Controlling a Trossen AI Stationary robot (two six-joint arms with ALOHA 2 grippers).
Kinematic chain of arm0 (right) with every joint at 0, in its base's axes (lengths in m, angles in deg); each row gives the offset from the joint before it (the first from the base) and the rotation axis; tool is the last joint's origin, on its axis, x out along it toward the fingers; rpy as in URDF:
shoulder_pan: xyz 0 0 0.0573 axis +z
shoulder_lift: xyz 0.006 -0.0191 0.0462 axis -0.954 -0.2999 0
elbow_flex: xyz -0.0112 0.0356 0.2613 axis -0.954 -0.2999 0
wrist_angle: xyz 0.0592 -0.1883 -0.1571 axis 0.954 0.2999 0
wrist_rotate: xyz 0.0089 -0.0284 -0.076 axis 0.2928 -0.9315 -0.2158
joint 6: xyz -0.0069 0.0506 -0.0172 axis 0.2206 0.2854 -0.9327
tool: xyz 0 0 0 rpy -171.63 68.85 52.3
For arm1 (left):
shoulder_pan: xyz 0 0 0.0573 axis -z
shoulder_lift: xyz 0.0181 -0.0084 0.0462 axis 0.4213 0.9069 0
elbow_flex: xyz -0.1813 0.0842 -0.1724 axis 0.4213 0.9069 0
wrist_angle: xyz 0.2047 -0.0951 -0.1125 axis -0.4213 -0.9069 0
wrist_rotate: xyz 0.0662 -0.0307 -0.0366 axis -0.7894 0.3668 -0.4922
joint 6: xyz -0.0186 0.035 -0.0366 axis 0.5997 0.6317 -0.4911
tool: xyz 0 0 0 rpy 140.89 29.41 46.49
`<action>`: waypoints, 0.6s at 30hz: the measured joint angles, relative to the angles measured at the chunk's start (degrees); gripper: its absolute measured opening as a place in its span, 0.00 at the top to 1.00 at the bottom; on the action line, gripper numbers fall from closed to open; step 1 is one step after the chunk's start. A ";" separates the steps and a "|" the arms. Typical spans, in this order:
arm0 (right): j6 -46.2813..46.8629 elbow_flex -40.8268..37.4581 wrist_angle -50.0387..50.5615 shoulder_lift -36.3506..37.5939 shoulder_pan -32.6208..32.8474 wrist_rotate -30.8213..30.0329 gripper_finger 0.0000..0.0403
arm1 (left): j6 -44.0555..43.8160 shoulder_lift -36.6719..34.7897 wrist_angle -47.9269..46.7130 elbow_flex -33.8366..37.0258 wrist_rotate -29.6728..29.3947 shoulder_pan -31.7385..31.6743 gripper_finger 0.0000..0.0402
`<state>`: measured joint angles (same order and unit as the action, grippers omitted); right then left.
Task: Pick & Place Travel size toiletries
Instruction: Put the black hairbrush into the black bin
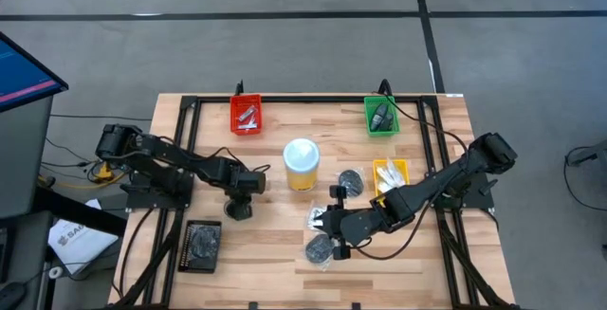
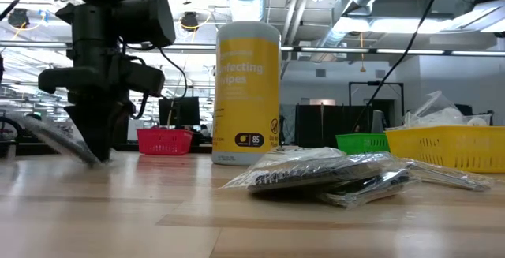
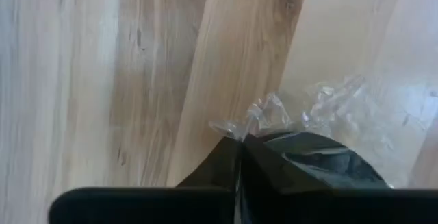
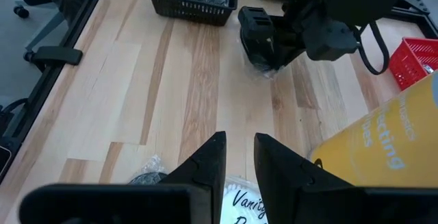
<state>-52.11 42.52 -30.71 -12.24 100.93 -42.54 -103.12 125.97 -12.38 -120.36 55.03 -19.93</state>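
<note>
From above, a pale wood table (image 1: pixel 275 244) stands on grey floor crossed by dark lines. On it, the left gripper (image 1: pixel 239 206) is closed on a bagged bundle (image 1: pixel 237 211) directly beneath it, with the black tray (image 1: pixel 201 246) near, toward the front edge. The right gripper (image 1: pixel 334 229) hangs high over loose toiletries: a bagged bundle (image 1: pixel 320 248) just beside its tip, a sachet (image 1: pixel 316 218) on its other side, another bundle (image 1: pixel 352 181) farther back near the yellow tray (image 1: pixel 391 173). The tub (image 1: pixel 301 164) stands upright between the arms; red tray (image 1: pixel 247 115) and green tray (image 1: pixel 381 117) sit at the far edge.

At table height, the room shows ceiling ducts and strip lights. The left gripper (image 2: pixel 93 151) points straight down; clear film (image 2: pixel 55 138) slants away from its tip. A flat bagged bundle (image 2: pixel 331 175) lies with its long axis across the view.

Through the left wrist, the fingers (image 3: pixel 226 162) meet on crinkled clear film (image 3: pixel 274 111), with the dark bundle (image 3: pixel 318 154) just beyond them.

Through the right wrist, its fingers (image 4: pixel 209 159) stand narrowly apart, holding nothing, over a printed sachet (image 4: pixel 239 203); the left gripper (image 4: pixel 263 39) is well ahead, beside the black tray (image 4: pixel 191 8).
</note>
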 joint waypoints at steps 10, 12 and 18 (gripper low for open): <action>0.00 0.02 0.15 0.00 -0.02 0.00 0.83 | -1.52 -5.49 -0.74 -0.01 -1.29 1.91 1.00; 0.00 0.02 0.20 0.00 -0.02 0.00 0.83 | -2.33 -7.69 -1.79 -0.01 -1.87 2.57 1.00; 0.00 0.02 0.20 0.00 -0.04 0.00 0.83 | -8.63 -15.92 -7.59 -0.01 -2.99 5.43 1.00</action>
<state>-52.11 42.55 -30.51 -12.24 100.89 -42.54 -111.76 110.05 -19.97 -120.37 52.03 -14.50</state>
